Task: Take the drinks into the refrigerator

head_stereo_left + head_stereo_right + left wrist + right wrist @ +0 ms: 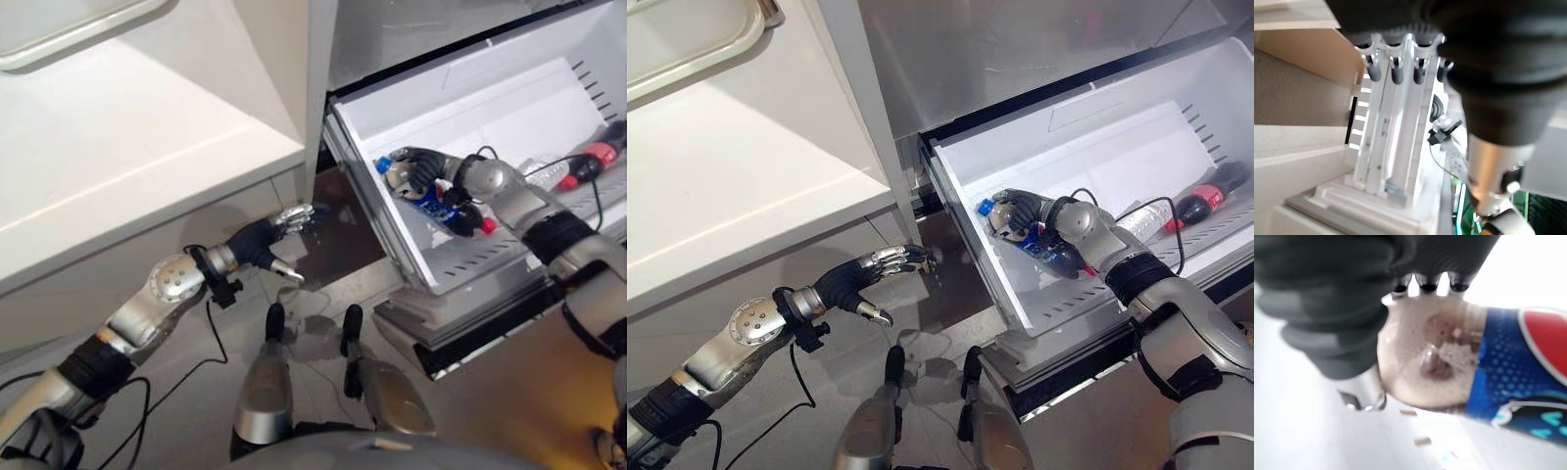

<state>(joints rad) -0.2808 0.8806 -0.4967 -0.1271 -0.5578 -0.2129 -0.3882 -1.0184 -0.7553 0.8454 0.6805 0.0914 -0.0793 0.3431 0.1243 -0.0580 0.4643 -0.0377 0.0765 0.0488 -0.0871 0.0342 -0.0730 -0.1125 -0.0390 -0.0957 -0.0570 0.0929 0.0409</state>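
Fingers [1011,208] round foamy blue-labelled cola bottle [1034,242]

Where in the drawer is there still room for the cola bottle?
The drawer is bare white at its back and across the middle, between the right hand gripping the cola bottle and the far wall. It is crowded on the right side, where a red-capped bottle and a clear bottle lie.
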